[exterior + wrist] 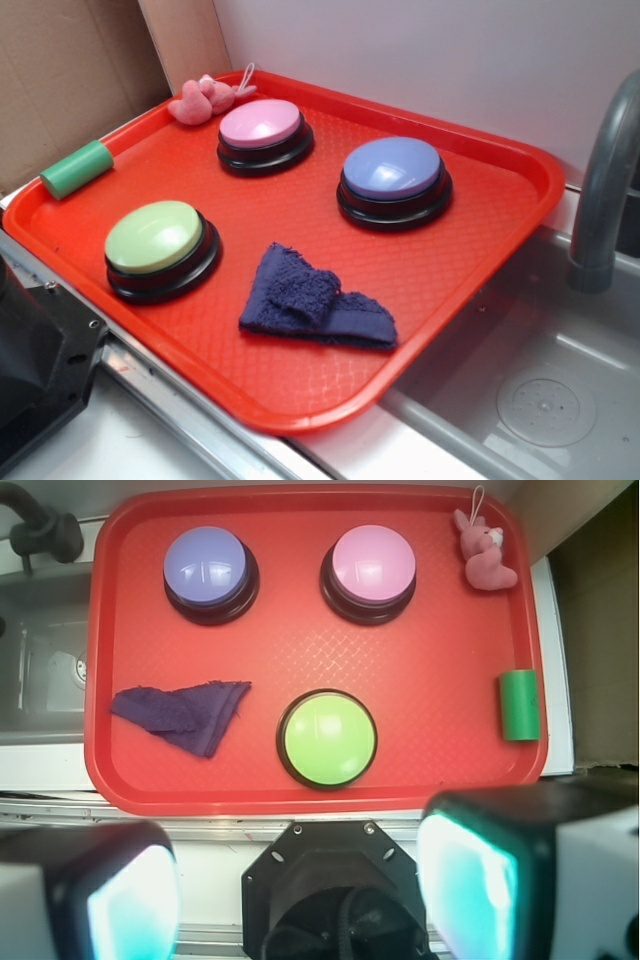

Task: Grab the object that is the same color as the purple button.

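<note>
A dark navy-purple terry rag lies crumpled on the red tray, near its front edge; from the wrist camera the rag sits at the tray's left. The purple button with its lavender dome and black base stands behind it, shown upper left as the purple button in the wrist view. My gripper hovers high above and off the tray's near edge, over the robot's black base. Its two fingers stand wide apart with nothing between them. In the exterior view the gripper is out of sight.
On the tray also stand a pink-domed button, a green-domed button, a green cylinder at the left rim and a pink plush toy at the far corner. A grey sink with a faucet lies right of the tray.
</note>
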### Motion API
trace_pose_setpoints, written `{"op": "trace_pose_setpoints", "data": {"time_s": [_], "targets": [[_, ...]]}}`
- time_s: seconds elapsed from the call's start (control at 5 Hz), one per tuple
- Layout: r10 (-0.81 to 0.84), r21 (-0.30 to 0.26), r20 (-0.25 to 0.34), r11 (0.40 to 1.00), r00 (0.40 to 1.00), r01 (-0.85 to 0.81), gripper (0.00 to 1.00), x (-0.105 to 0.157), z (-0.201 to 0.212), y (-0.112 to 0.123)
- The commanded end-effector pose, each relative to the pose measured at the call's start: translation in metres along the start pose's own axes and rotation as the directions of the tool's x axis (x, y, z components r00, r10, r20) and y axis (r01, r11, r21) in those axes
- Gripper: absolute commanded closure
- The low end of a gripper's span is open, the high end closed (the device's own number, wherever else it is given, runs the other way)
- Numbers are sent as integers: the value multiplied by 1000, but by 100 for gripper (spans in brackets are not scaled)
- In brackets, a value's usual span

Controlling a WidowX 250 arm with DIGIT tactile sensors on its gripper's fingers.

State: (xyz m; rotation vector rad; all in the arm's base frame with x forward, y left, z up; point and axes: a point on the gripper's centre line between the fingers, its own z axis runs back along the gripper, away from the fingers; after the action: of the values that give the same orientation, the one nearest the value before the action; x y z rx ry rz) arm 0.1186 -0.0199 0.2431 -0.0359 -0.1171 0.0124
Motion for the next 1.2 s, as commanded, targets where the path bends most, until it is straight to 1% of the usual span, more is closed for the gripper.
{"op": "trace_pose_setpoints", "data": {"time_s": [0.0,0.2,0.4,0.6,0.8,1.0], "targets": [[0,0,0,1000,1000,0,0,0,0,0],[-256,58,-8,965,967,256,0,22,-19,-29],[-490,64,-76,867,869,494,0,26,-44,-44],[-689,50,-129,714,713,699,0,15,-77,-62],[-834,83,-224,500,505,862,0,18,-120,-68],[-893,60,-245,375,378,925,0,24,-151,-73]]}}
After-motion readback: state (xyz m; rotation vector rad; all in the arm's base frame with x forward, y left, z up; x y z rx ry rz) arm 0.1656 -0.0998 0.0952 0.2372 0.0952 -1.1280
